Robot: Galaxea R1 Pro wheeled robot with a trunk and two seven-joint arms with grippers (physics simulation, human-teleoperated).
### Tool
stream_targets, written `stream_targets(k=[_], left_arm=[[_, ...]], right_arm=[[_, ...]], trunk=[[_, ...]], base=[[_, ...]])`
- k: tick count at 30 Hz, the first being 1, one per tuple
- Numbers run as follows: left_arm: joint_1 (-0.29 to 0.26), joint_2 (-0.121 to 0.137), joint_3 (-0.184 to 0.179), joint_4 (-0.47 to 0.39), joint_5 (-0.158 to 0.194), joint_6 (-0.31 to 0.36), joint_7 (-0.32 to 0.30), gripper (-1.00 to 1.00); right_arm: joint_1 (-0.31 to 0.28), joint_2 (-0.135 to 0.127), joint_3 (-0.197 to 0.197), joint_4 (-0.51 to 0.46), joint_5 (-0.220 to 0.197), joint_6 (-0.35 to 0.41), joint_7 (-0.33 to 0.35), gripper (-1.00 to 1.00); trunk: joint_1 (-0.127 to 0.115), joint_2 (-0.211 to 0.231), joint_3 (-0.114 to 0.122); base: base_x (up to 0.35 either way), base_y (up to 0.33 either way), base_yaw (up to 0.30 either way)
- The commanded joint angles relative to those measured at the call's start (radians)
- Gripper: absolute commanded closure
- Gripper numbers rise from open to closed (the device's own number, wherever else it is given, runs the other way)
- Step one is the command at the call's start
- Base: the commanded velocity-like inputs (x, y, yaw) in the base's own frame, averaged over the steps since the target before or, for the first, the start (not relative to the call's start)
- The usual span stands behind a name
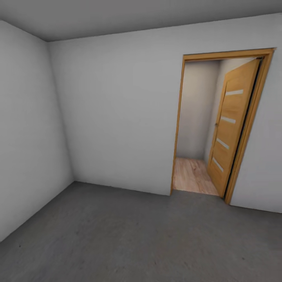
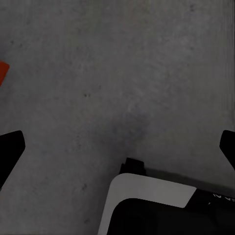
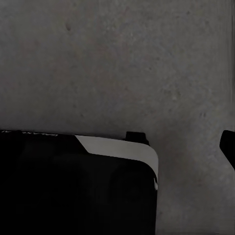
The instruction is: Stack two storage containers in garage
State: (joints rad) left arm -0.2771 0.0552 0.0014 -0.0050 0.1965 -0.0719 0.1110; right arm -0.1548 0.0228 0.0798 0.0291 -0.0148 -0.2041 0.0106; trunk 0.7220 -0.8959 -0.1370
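I am in the garage, facing a corner of pale grey walls above the dark grey concrete floor [image 1: 129, 239]. A small red-orange corner of a storage container [image 2: 2, 72] shows at the edge of the left wrist view, resting on the floor; the rest of it is cut off. My left gripper [image 2: 117, 147] hangs over bare floor, open, its black fingertips [image 2: 10, 149] far apart with nothing between them. My right gripper [image 3: 117, 147] also points down at the floor. One fingertip [image 3: 228, 147] shows at the frame edge, spread wide with nothing held.
An open doorway [image 1: 196, 156] with an orange-brown door [image 1: 231, 125] swung inward leads to a wood-floored hallway, ahead on the right. Walls close the left side and the front. My white-and-black base [image 2: 152, 196] shows under both wrists.
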Motion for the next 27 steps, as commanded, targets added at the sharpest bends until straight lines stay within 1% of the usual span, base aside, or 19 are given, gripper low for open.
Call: stream_targets(k=[1,27], left_arm=[[-0.001,0.000,0.000,0.000,0.006,-0.003,0.001,-1.00],[-0.001,0.000,0.000,0.000,0.006,-0.003,0.001,-1.00]], right_arm=[[-0.002,0.000,0.007,0.003,-0.002,-0.005,0.001,-1.00],[-0.002,-0.001,0.007,0.003,-0.001,-0.006,0.000,-1.00]], trunk=[[0.000,-0.001,-0.001],[0.000,-0.001,-0.001]], base=[[0.000,0.000,-0.291],[0.000,0.000,-0.291]])
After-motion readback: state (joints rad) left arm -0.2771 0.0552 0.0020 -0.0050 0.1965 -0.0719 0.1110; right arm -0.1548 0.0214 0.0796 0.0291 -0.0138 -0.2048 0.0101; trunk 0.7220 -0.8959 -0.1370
